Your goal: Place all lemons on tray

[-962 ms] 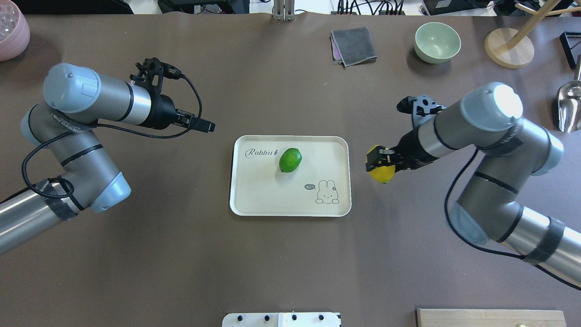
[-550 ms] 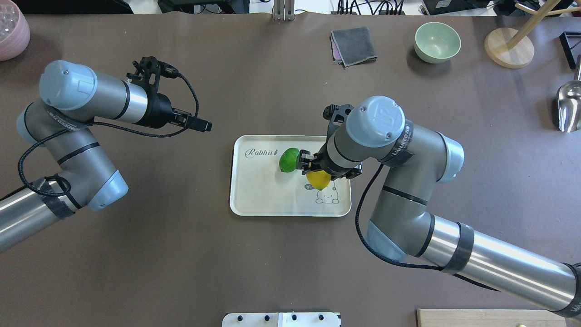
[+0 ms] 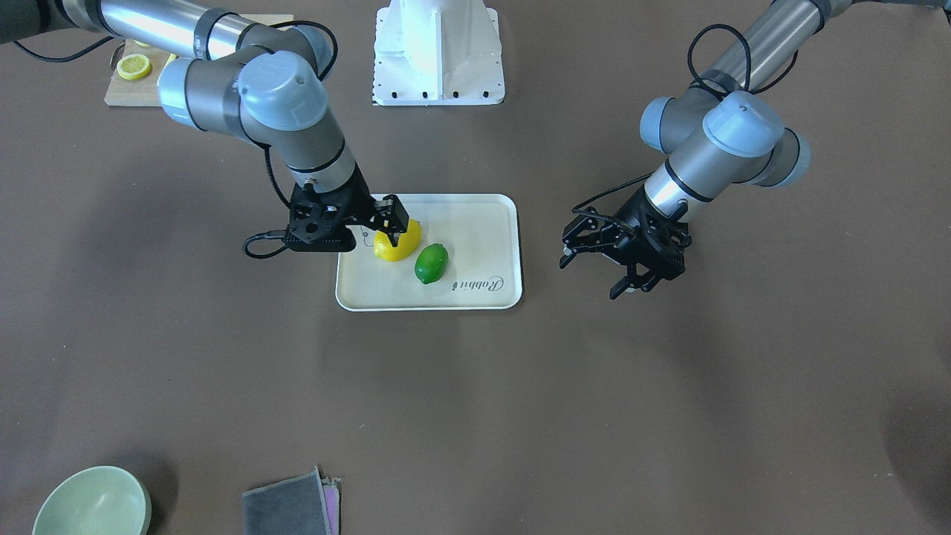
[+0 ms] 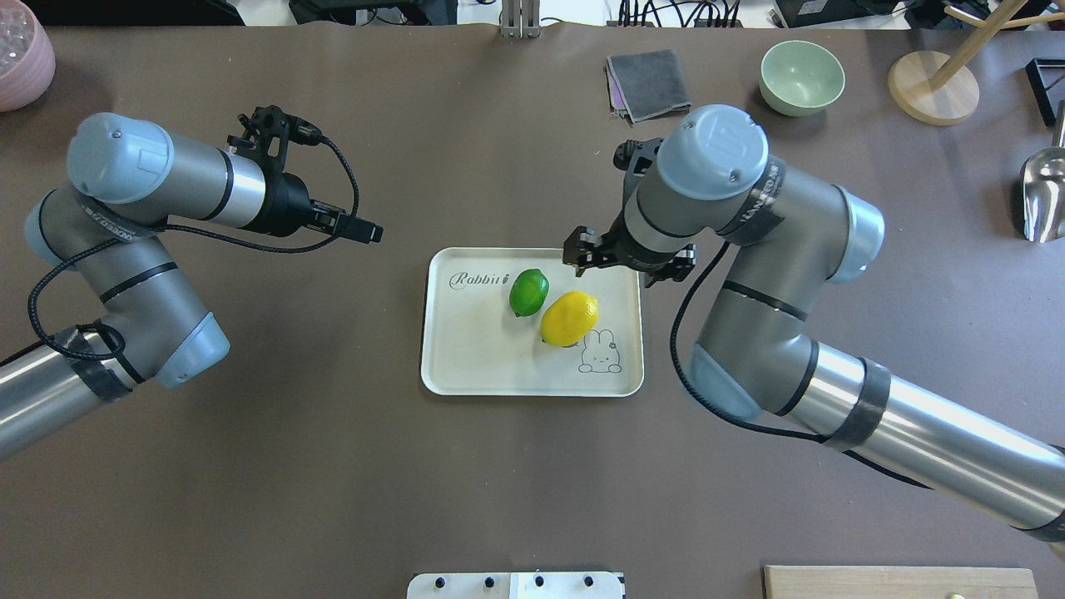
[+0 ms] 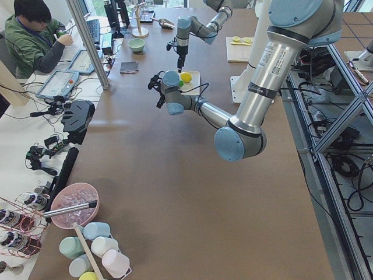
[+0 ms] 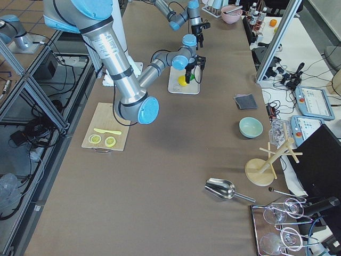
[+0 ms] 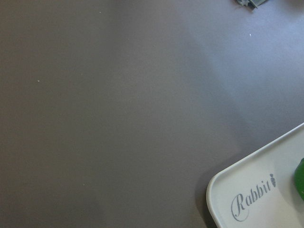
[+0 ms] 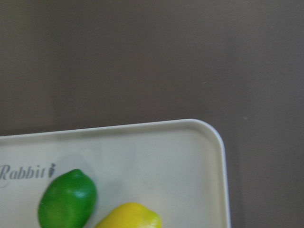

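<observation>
The cream tray (image 4: pixel 466 349) with the "Rabbit" print lies mid-table. The green lemon (image 4: pixel 529 292) and the yellow lemon (image 4: pixel 569 319) lie on it, touching side by side; both also show in the front view, green lemon (image 3: pixel 431 263) and yellow lemon (image 3: pixel 401 249). My right gripper (image 4: pixel 581 254) is open and empty, raised over the tray's far right edge, just above the yellow lemon (image 8: pixel 128 218). My left gripper (image 4: pixel 370 232) hovers open and empty to the left of the tray (image 7: pixel 256 199), clear of it.
A grey cloth (image 4: pixel 649 83), a green bowl (image 4: pixel 801 76), a wooden stand (image 4: pixel 932 87) and a metal scoop (image 4: pixel 1044 195) sit at the back right. A pink bowl (image 4: pixel 21 58) is at the back left. A cutting board (image 3: pixel 122 85) with lemon slices lies by the robot base.
My right arm carried the yellow lemon from right of the tray onto it, let it go beside the green lemon and drew back. The left arm barely shifted.
</observation>
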You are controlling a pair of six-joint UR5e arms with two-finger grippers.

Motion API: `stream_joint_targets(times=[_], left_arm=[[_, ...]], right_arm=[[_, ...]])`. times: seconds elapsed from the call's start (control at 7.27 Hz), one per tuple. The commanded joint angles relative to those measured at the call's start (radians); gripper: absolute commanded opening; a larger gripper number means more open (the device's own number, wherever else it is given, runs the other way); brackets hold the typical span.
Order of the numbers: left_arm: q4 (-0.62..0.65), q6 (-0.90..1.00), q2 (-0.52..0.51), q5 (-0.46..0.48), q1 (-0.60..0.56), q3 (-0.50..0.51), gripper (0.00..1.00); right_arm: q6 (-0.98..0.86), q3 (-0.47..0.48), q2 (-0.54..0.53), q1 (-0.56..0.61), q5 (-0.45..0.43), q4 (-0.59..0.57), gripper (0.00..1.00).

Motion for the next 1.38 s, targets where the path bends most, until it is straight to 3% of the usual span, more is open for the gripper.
stream_joint_targets(times=[0.0, 0.28, 0.55, 0.69, 0.83, 0.96, 1.1, 1.24], left_arm=[[0.042, 0.119, 0.061, -0.113, -0.112, -0.007, 0.99], [0.174, 0.420, 0.117, -0.283, -0.336, -0.010, 0.99], [0.402, 0.765, 0.128, -0.438, -0.561, -0.004, 0.99], [0.505, 0.990, 0.170, -0.445, -0.628, 0.008, 0.99], [0.523, 1.187, 0.271, -0.425, -0.665, 0.020, 0.99], [0.523, 1.198, 0.322, -0.402, -0.702, 0.034, 0.99], [0.495, 1.203, 0.338, -0.329, -0.726, 0.127, 0.99], [0.471, 1.189, 0.335, -0.319, -0.743, 0.132, 0.99]], right_arm=[[-0.251, 0.097, -0.176, 0.098, 0.031, -0.026, 1.00], [-0.564, 0.143, -0.364, 0.214, 0.034, -0.017, 1.00], [-0.892, 0.216, -0.583, 0.419, 0.069, -0.012, 1.00], [-1.040, 0.204, -0.647, 0.545, 0.127, -0.015, 1.00], [-1.217, 0.177, -0.711, 0.662, 0.176, -0.013, 1.00], [-1.318, 0.155, -0.772, 0.758, 0.206, -0.013, 1.00], [-1.328, 0.104, -0.787, 0.826, 0.208, -0.013, 1.00], [-1.325, 0.026, -0.788, 0.854, 0.206, -0.013, 1.00]])
